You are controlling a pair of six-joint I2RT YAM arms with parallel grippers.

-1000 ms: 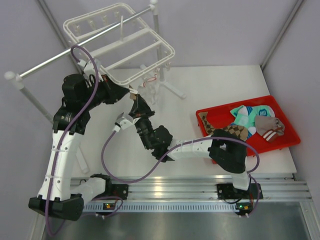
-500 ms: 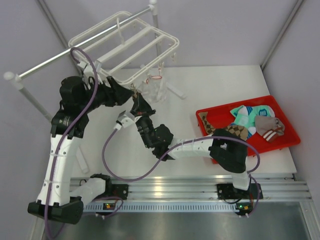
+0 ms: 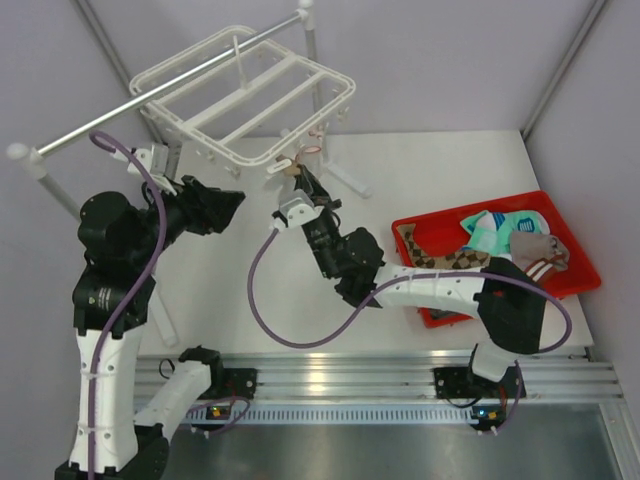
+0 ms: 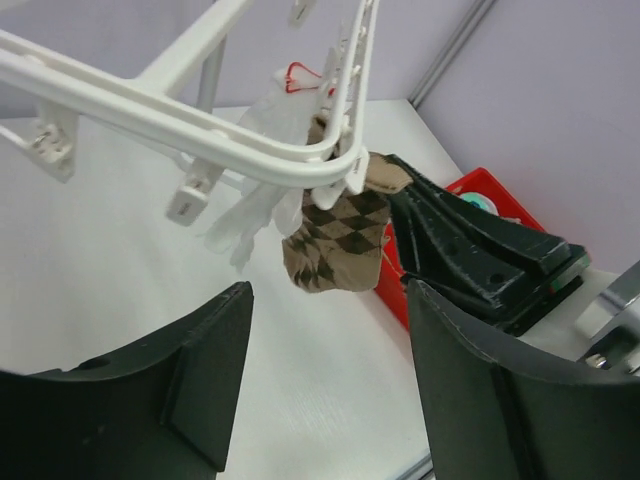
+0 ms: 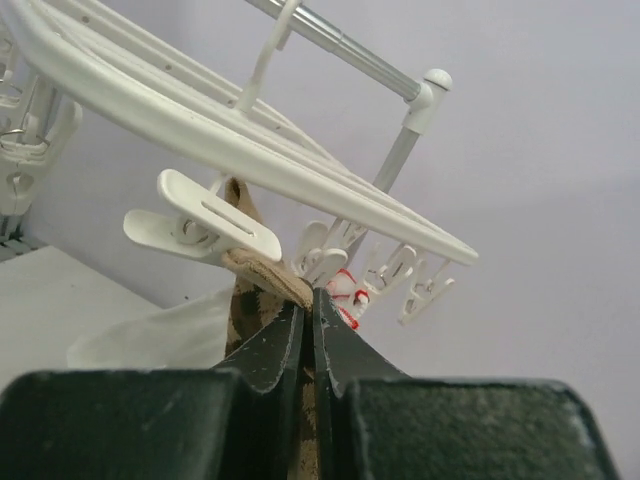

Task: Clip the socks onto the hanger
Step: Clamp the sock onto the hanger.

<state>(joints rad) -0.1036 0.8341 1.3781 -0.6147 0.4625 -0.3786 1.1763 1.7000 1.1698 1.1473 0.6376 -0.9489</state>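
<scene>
The white hanger [image 3: 240, 95] hangs from a grey rail. A brown-and-tan checkered sock [image 4: 335, 235] dangles from its near corner. A white clip [image 5: 200, 225] sits on the sock's cuff [image 5: 265, 275]. My right gripper [image 3: 300, 188] is shut on that cuff just below the clip, as the right wrist view shows [image 5: 312, 300]. My left gripper [image 3: 218, 205] is open and empty. It is left of and below the hanger corner, apart from the sock [image 4: 325, 370]. More socks lie in the red tray: teal-and-white [image 3: 492, 230], grey [image 3: 540, 255], checkered [image 3: 450, 262].
The red tray [image 3: 575, 285] sits at the table's right. The grey rail [image 3: 90, 125] and its white posts [image 3: 312, 60] stand behind the hanger. A white fabric piece with red trim [image 4: 270, 120] hangs from a neighbouring clip. Grey walls close in the back and sides.
My left gripper has drawn back to the left, away from the hanger's edge, and stands open. My right gripper has moved up and right with the sock. The hanger has swung.
</scene>
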